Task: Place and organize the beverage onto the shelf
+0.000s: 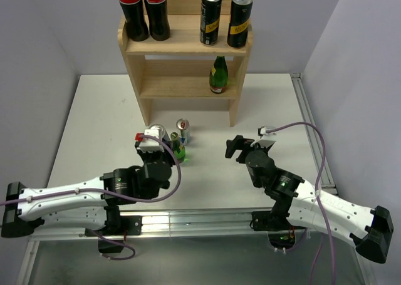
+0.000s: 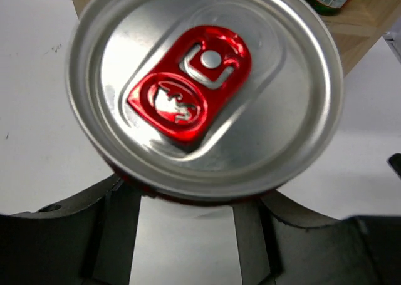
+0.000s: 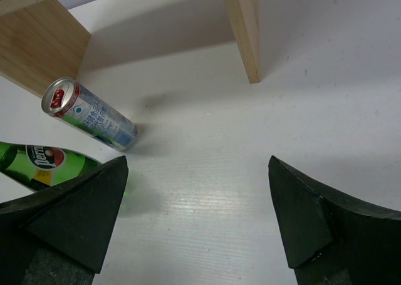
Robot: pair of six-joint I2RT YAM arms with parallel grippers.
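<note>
Left gripper (image 2: pixel 191 203) is clamped on a silver drinks can with a red pull tab (image 2: pixel 203 91), its dark fingers (image 2: pixel 113 235) pressed to either side below the rim. The can's base is off the white table (image 1: pixel 94 122). It sits well short of the light wooden three-tier shelf (image 1: pixel 185 42). Right gripper (image 3: pixel 197 216) hangs spread wide and empty over bare tabletop.

Just beside the held can stand a green glass bottle (image 1: pixel 178 150) and a slim silver-and-blue can (image 1: pixel 182 130), so a careless sweep toward the shelf would likely topple them. The top tier already carries two dark cola bottles (image 1: pixel 131 12) and two black-and-yellow cans (image 1: pixel 211 19), and a second green bottle (image 1: pixel 218 75) occupies the middle tier. Coming in low, the can could catch a rail or side panel, or slide in the smooth-walled grip
</note>
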